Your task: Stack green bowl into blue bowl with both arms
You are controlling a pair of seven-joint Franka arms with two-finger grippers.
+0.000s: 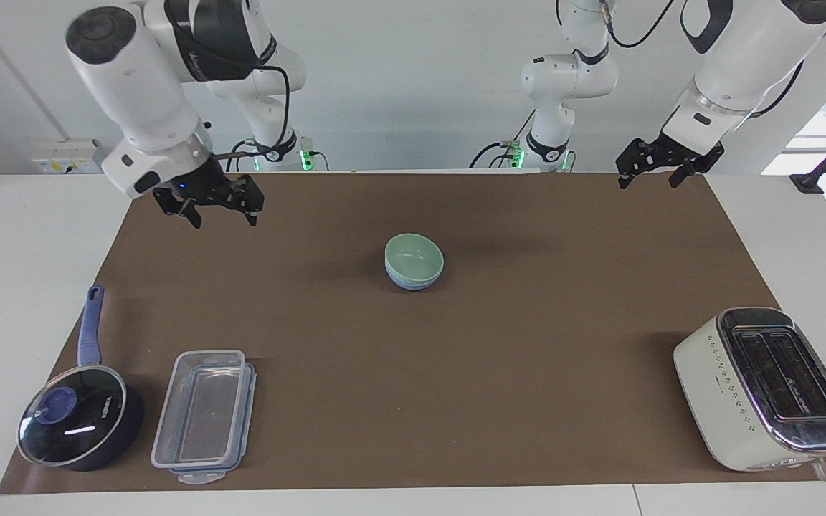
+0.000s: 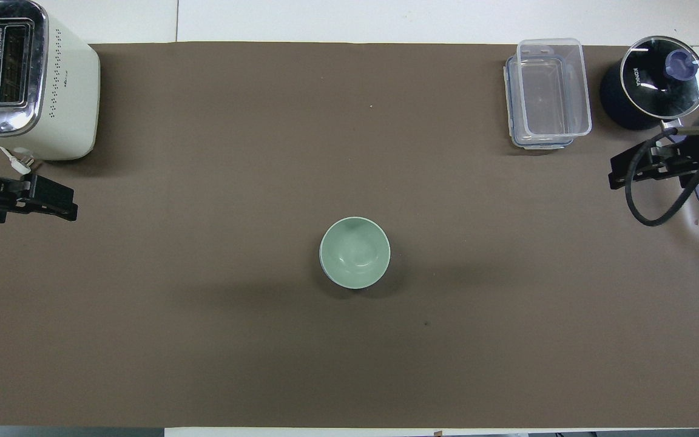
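Now we see the green bowl (image 1: 414, 256) nested in the blue bowl (image 1: 413, 282) at the middle of the brown mat (image 1: 456, 373), our landmark. Our right gripper (image 1: 221, 216) hangs released and empty, fingers spread, over the mat's corner at the right arm's end, well apart from the bowls. Our left gripper (image 1: 648, 178) waits with fingers apart, grasping nothing, over the mat's edge at the left arm's end
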